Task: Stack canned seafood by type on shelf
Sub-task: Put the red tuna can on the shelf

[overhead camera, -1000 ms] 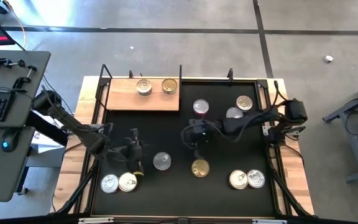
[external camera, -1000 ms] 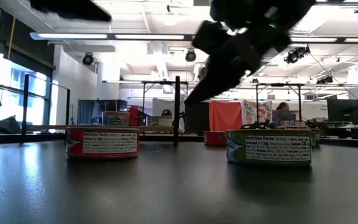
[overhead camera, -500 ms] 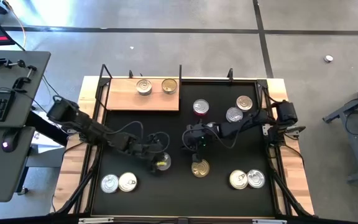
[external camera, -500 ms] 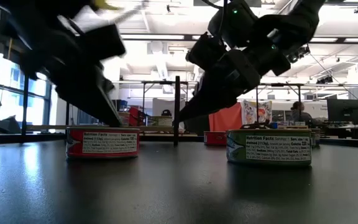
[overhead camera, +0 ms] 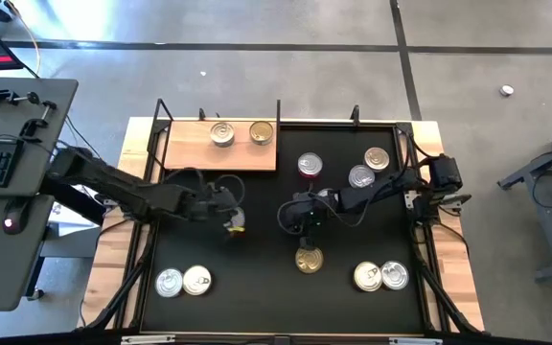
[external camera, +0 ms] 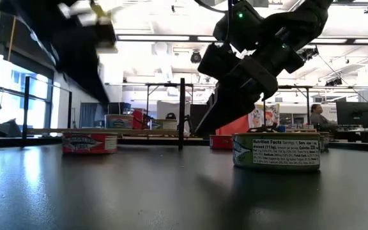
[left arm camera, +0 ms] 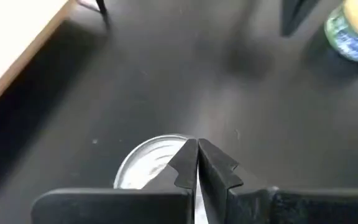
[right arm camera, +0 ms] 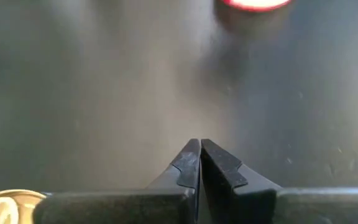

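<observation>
My left gripper (overhead camera: 230,213) (left arm camera: 197,142) is shut above the black mat, left of its middle. A silver-lidded tin (left arm camera: 145,165) with red sides (external camera: 89,142) lies right under its fingertips and is hidden in the high view. My right gripper (overhead camera: 300,218) (right arm camera: 200,143) is shut and hangs over bare mat, just far of a gold-lidded tin (overhead camera: 308,259). The wooden shelf (overhead camera: 185,153) lies at the far left and bears a silver tin (overhead camera: 222,133) and a gold tin (overhead camera: 261,132). My left gripper points its shut fingertips (left arm camera: 188,155) down at the silver lid near its rim (left arm camera: 166,142). Whether they touch the tin I cannot tell, since the fingers cover that spot. In the low view the tin looks to be sitting on the mat.
Other tins stand on the mat: a red one (overhead camera: 310,166), two silver ones (overhead camera: 377,158) (overhead camera: 360,176) at the far right, a pair (overhead camera: 367,276) (overhead camera: 394,276) near right, and a pair (overhead camera: 169,282) (overhead camera: 197,280) near left. Black posts stand at the shelf's corners.
My left gripper swung right onto the silver-lidded tin near the mat's middle, then moved toward the far left. The tin left its old spot and went with it, now farther away and more to the left. The right gripper stayed about where it was.
</observation>
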Robot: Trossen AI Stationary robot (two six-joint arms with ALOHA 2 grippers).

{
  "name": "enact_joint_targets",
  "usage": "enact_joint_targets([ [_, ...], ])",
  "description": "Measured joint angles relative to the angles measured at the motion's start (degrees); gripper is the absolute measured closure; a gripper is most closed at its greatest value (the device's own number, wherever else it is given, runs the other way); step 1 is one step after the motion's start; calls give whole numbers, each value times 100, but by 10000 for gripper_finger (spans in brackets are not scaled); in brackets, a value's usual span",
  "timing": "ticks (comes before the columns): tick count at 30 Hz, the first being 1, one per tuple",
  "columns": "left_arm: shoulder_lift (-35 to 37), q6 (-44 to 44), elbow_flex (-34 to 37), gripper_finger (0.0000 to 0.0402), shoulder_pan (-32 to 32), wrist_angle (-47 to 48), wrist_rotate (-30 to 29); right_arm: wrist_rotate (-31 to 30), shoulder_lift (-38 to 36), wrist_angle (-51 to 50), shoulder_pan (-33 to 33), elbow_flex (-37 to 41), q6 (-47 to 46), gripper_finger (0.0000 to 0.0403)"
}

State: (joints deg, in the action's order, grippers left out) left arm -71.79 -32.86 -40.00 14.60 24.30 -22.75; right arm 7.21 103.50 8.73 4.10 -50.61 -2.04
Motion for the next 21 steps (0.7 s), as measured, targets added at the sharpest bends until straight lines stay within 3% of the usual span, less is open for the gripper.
enact_joint_targets([
  [5, 440, -65, 72, 384, 396, 67, -159, -407, 0, -59, 189, 0, -54, 396],
  [9, 243, 302, 469, 339, 687, -420, -93, -625, 0, -11, 362, 0, -54, 396],
  [15, -350, 1366, 871, 256, 1031, -1466, -475, -783, 0, 88, 504, 0, 8, 396],
  [21, -1221, 1267, 873, 238, 1226, -1449, -1166, -787, 0, 188, 502, 0, 52, 396],
])
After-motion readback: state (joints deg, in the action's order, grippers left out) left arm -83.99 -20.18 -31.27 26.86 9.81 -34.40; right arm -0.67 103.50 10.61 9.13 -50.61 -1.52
